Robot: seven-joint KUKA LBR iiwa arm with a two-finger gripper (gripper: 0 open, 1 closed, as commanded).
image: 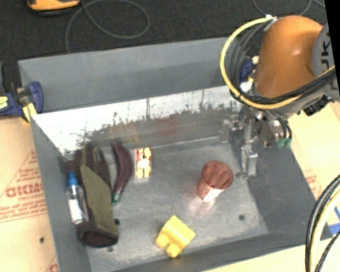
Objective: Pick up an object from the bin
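**Orange-capped wrist over bin's right side; ribbed cup just to gripper's left**

Orange wrist cover (285,54) sits highest, closest to the lens, w/ cable loops round it. Below it the gripper (248,154) hangs inside the grey metal bin (179,269), close to the right wall, towards the far side. Spread or pressed together: can't tell from this angle. Nothing visibly pinched.

Key relation: nearest obj is a reddish-brown ribbed cup (213,181), just left of the gripper and a bit nearer. They're apart, not touching. Cup lies tipped, long axis approx far-right to near-left, paler end pointing near-left. Ribbed sides look like thin rigid plastic, and being round it could roll if nudged. My read: a short shift left plus a grip across the axis is what the pick needs.

Rest of bin, well apart:
- yellow plastic block (174,236), chunky, by the near wall
- small yellow-white packet (142,162), centre-left
- dark purple curved pod shape (122,164)
- olive-and-dark cloth roll (98,205), soft, far left
- clear bottle w/ blue cap (74,198), against the left wall
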